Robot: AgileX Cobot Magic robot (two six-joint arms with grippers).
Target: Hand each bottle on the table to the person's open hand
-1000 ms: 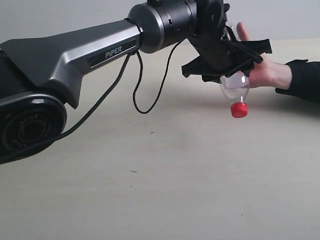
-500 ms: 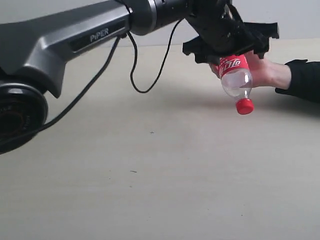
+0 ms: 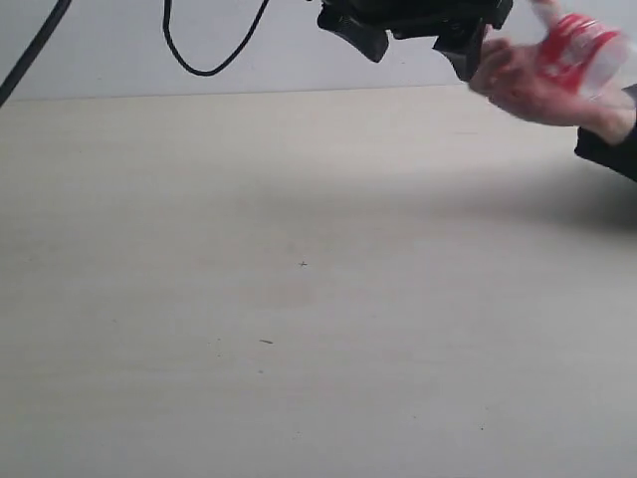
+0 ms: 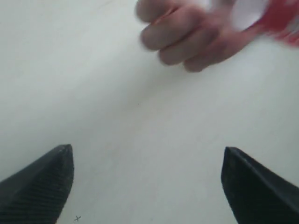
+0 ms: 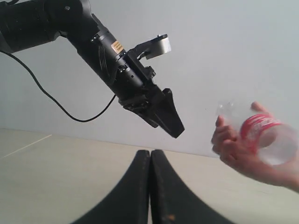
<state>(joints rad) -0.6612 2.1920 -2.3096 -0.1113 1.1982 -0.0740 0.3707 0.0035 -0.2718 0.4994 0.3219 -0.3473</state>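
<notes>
A clear bottle [image 3: 579, 48] with a red label lies in the person's hand [image 3: 523, 85], which is closed round it at the upper right, above the table [image 3: 299, 299]. My left gripper [image 3: 420, 50] hangs open and empty just left of that hand, high over the table's far edge. Seen from the left wrist, the hand [image 4: 187, 42] and bottle [image 4: 261, 14] are blurred beyond the wide-apart fingertips of that gripper [image 4: 147, 156]. My right gripper [image 5: 150, 154] is shut on nothing, high over the table. No other bottle is in view.
A black cable [image 3: 204, 55] hangs from the left arm at the top of the exterior view. A pale wall [image 3: 119, 50] stands behind the table's far edge. The person's black sleeve [image 3: 607, 149] shows at the right edge.
My left gripper opened, let go of the bottle and rose toward the top of the exterior view. The person's hand closed on the bottle and carried it up and to the right.
</notes>
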